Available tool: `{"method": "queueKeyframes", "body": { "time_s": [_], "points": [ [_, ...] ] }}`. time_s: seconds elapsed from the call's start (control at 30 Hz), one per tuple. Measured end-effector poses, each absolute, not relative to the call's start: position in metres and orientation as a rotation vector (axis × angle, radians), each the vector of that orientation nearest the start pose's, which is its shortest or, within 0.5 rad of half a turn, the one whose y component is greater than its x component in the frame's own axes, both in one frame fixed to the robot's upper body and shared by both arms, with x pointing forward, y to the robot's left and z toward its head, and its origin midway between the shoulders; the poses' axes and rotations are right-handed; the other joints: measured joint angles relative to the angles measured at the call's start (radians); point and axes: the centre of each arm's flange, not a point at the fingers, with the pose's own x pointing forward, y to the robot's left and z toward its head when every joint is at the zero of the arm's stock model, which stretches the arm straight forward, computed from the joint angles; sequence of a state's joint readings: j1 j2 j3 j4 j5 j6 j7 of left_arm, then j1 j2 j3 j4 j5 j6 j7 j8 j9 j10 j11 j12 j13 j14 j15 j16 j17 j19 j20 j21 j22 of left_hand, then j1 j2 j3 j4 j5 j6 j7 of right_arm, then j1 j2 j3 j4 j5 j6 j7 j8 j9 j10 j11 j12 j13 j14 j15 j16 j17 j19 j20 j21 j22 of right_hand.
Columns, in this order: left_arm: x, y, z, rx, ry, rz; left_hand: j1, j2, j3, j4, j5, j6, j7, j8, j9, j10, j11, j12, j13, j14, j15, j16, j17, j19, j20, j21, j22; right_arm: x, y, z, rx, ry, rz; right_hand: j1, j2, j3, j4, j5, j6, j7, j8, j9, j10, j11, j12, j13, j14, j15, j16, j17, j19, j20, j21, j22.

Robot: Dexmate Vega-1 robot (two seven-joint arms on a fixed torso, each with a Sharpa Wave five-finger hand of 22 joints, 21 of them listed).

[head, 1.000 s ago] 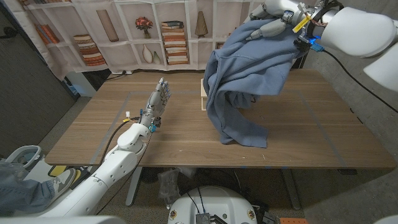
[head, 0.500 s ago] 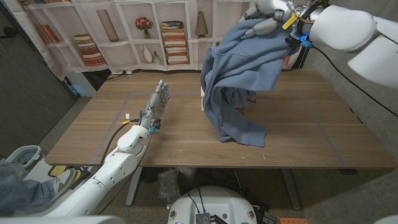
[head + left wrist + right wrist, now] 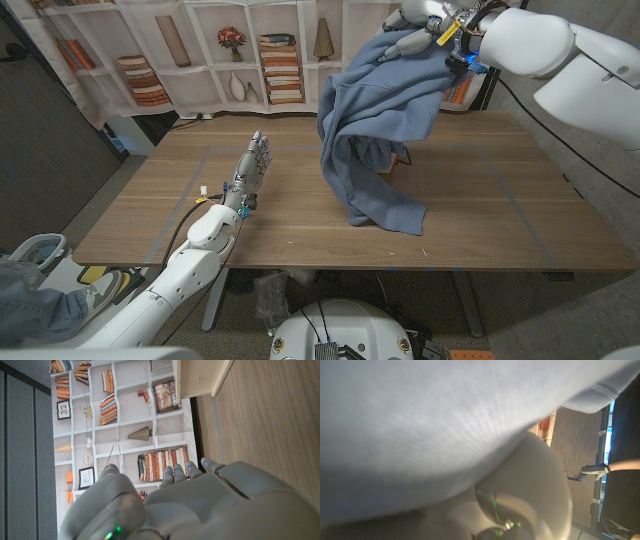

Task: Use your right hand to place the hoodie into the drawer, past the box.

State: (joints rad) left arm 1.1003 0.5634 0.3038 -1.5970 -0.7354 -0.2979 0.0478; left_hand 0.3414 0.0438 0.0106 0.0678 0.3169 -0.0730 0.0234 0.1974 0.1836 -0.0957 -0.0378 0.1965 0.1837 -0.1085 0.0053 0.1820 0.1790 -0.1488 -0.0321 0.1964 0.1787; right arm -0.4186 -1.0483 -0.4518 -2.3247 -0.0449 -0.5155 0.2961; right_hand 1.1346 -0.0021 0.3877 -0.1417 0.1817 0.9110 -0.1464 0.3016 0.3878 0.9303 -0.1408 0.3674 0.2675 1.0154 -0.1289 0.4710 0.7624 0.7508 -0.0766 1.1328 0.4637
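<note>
Right hand: the robot's white right hand (image 3: 412, 28) is raised high over the far side of the table, its fingers closed in the cloth of a blue fleece hoodie (image 3: 375, 130).
Hoodie: it hangs from that hand in long folds, and its lowest part lies crumpled on the brown wooden table (image 3: 500, 215), near the middle. In the right wrist view the blue cloth (image 3: 435, 425) fills most of the picture.
Drawer: a pale wooden edge (image 3: 326, 152) shows just behind the hanging cloth, at the far side of the table; most of it is hidden, so its shape cannot be told.
Left hand: the robot's white left hand (image 3: 252, 165) is held above the table, well apart from the hoodie, fingers straight and together, holding nothing.
Behind the table: a printed backdrop of bookshelves (image 3: 200, 60) with books and vases.
Person: a gloved hand (image 3: 594, 468) shows in the right wrist view.
</note>
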Motion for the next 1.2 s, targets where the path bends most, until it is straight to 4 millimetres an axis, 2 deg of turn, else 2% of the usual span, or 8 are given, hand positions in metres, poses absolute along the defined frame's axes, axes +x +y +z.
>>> {"method": "queueKeyframes", "body": {
  "time_s": [0.87,1.0,1.07,1.2],
  "points": [
    [0.585,0.294,-0.079,-0.175,-0.579,-0.206,0.000,0.000,-0.005,0.002,0.000,0.000,0.000,0.000,0.000,0.000,0.000,0.000,0.000,0.000,0.000,0.000,0.000,0.000,0.000,0.000,0.000,0.464,-0.173,0.265,-1.281,-0.835,0.069,0.000,0.000,0.000,0.000,-0.001,0.004,-0.004,-0.004,0.004,0.008,-0.008,-0.004,0.009,0.005,-0.001,-0.002,0.009,-0.002,-0.002,0.008,-0.010],
    [0.584,0.295,-0.079,-0.174,-0.579,-0.205,0.000,0.000,-0.008,0.000,0.000,0.000,0.000,0.000,0.000,0.000,0.000,0.000,0.000,0.000,0.000,0.000,0.000,0.000,0.000,0.000,0.000,0.463,-0.173,0.267,-1.283,-0.847,0.059,0.000,0.000,0.004,-0.004,-0.001,0.004,-0.004,-0.004,0.004,0.008,-0.007,-0.010,0.010,0.005,-0.002,-0.005,0.011,-0.002,-0.002,0.014,-0.010],
    [0.584,0.297,-0.079,-0.177,-0.578,-0.200,0.000,0.000,-0.008,0.000,0.000,0.000,0.000,0.000,0.000,0.000,0.000,0.000,0.000,0.000,0.000,0.000,0.000,0.000,0.000,0.000,0.000,0.476,-0.173,0.266,-1.261,-0.831,0.060,0.000,0.000,0.004,-0.004,-0.002,0.004,-0.004,-0.004,0.004,0.010,-0.009,-0.010,0.010,0.005,-0.001,-0.005,0.011,-0.002,-0.002,0.014,-0.010],
    [0.583,0.298,-0.080,-0.180,-0.577,-0.199,0.000,0.000,-0.008,0.000,0.000,0.000,0.000,0.000,0.000,0.000,0.000,0.000,0.000,0.000,0.000,0.000,0.000,0.000,0.000,0.000,0.000,0.483,-0.172,0.266,-1.251,-0.828,0.057,-0.003,0.003,0.004,-0.004,-0.004,0.006,-0.006,-0.008,0.004,0.013,-0.013,-0.013,0.010,0.005,-0.002,-0.005,0.011,-0.009,0.005,0.014,-0.013]
  ]
}}
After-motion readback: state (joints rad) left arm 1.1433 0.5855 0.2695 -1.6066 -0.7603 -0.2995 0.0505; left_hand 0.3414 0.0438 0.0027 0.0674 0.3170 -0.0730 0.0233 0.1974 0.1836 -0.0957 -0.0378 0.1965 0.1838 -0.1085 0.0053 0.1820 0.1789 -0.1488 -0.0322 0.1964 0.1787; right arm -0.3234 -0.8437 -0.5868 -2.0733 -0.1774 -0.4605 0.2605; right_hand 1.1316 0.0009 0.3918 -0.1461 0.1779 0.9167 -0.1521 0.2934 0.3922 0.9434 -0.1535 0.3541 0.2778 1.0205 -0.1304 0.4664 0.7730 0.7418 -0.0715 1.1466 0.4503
